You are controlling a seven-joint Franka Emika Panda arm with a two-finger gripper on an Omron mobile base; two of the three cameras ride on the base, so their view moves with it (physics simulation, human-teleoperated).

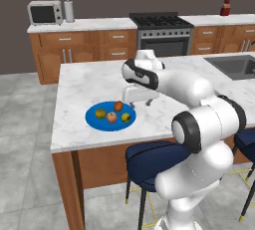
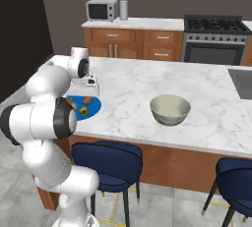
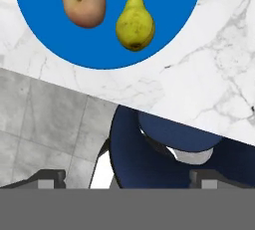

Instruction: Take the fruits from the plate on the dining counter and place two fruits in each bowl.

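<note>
On the white marble dining counter (image 1: 89,82) lies the blue plate (image 1: 107,126) near the front edge. It carries an olive-yellow fruit (image 1: 100,113), an orange one (image 1: 118,106), a pinkish-red one (image 1: 111,117) and a yellow-green one (image 1: 126,117). My gripper (image 1: 141,103) hovers just right of the plate, open and empty. In the hand view the red fruit (image 3: 83,7) and a yellow-green pear (image 3: 134,22) rest on the plate (image 3: 169,5), beyond my gripper (image 3: 127,179). A cream-grey bowl (image 2: 170,109) stands empty to the right; my arm hides part of the plate (image 2: 94,105).
Blue stools (image 1: 152,157) (image 2: 106,155) stand under the counter's front edge, one directly below the hand (image 3: 169,149). A sink (image 1: 234,64) is set in the counter at far right. Stove (image 1: 162,30) and microwave (image 1: 45,12) line the back wall.
</note>
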